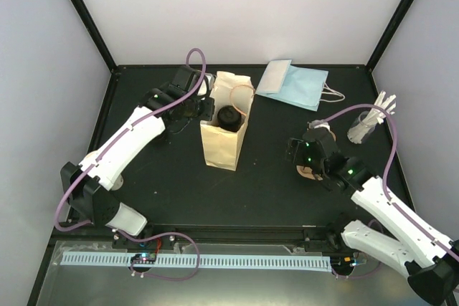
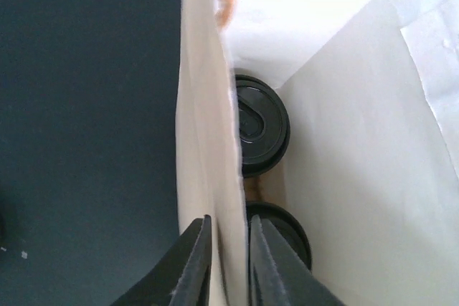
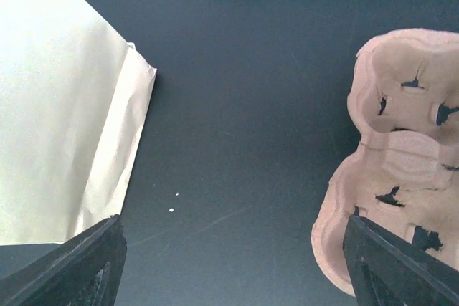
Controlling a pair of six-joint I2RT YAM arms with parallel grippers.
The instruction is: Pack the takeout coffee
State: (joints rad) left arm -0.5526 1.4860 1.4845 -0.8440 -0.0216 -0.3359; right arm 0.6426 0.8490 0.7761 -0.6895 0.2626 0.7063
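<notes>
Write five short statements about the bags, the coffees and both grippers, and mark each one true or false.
1. Two black coffee lids show inside the tan paper bag. True.
2. The right gripper holds the pulp carrier. False: its jaws are wide open with nothing between them, and the carrier lies beside it on the table.
3. The blue bag stands upright. False: it lies flat at the back of the table.
4. The left gripper has one finger on each side of the tan bag's wall. True.
5. A clear cup of white sticks stands at the table's right side. True.
</notes>
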